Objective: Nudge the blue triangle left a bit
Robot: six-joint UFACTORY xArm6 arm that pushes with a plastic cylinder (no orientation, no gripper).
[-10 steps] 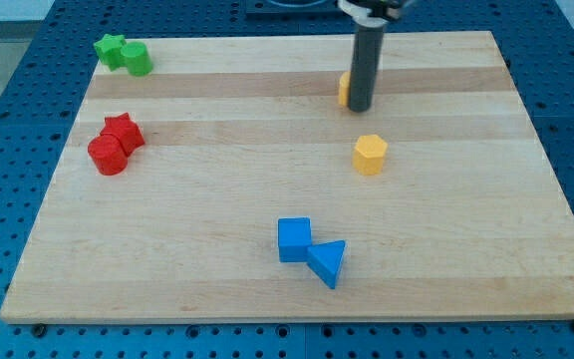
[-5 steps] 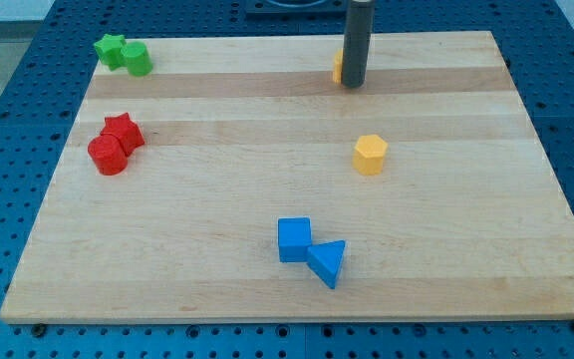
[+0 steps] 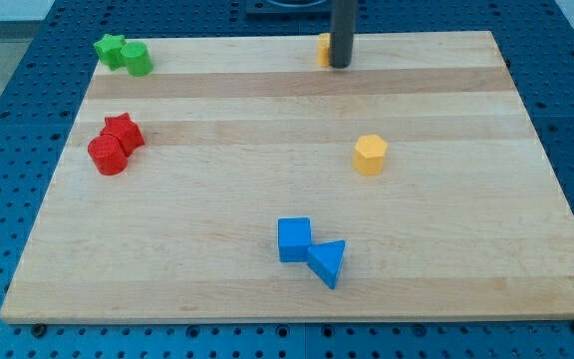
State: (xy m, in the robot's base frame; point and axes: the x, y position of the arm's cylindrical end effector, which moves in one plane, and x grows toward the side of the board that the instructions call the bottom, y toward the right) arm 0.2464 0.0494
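The blue triangle [image 3: 328, 263] lies near the view's bottom centre of the wooden board [image 3: 466, 259], touching a blue cube [image 3: 294, 239] at its upper left. My tip [image 3: 340, 65] is far from them, at the view's top edge of the board. It stands against a yellow block [image 3: 323, 49] whose shape is mostly hidden behind the rod.
A yellow hexagon block [image 3: 370, 155] sits right of centre. A red star [image 3: 123, 131] and a red cylinder [image 3: 107, 155] touch at the left. A green star [image 3: 111, 48] and a green cylinder [image 3: 137, 60] sit at the top left corner.
My tip has moved toward the view's top and slightly left, pushing the yellow block with it to the board's top edge. The blue blocks have not moved.
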